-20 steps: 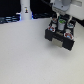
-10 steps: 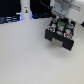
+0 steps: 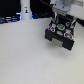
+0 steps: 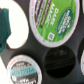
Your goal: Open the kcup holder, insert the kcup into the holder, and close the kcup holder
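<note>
The black kcup holder (image 3: 61, 36) stands at the exterior view's right with its drawer pulled out, showing round slots. A kcup with a green top (image 3: 60, 26) sits in the drawer. My white gripper (image 3: 62, 12) hangs just above the holder, and its fingers are too blurred to read. In the wrist view I look straight down on the drawer (image 4: 35, 47). A green-labelled kcup (image 4: 52, 19) fills one slot, a teal-labelled pod (image 4: 22, 70) fills another, and a dark empty slot (image 4: 60, 61) lies between them. A teal finger shows at the left edge there.
A tall white bottle-like object (image 3: 25, 9) stands at the back towards the exterior view's left. Dark clutter lines the table's far edge (image 3: 10, 20). The white tabletop (image 3: 25, 55) stretches in front of the holder.
</note>
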Available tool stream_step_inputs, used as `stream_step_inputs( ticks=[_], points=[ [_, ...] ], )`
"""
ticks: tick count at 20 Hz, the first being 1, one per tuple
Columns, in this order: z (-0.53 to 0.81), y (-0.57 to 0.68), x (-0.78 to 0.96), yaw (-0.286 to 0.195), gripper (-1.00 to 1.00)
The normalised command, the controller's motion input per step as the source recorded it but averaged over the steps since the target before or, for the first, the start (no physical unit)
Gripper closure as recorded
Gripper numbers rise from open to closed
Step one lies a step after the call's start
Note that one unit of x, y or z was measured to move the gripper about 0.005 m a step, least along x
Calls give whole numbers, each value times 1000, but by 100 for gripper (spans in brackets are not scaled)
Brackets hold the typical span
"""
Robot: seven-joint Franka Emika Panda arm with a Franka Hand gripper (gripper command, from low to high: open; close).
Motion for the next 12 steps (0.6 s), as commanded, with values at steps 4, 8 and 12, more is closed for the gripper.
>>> stream_step_inputs(
  ticks=[4,8,12],
  points=[
    [512,-323,357,101,-100],
    [418,-424,447,74,-100],
    [324,-453,583,28,-100]
  ],
)
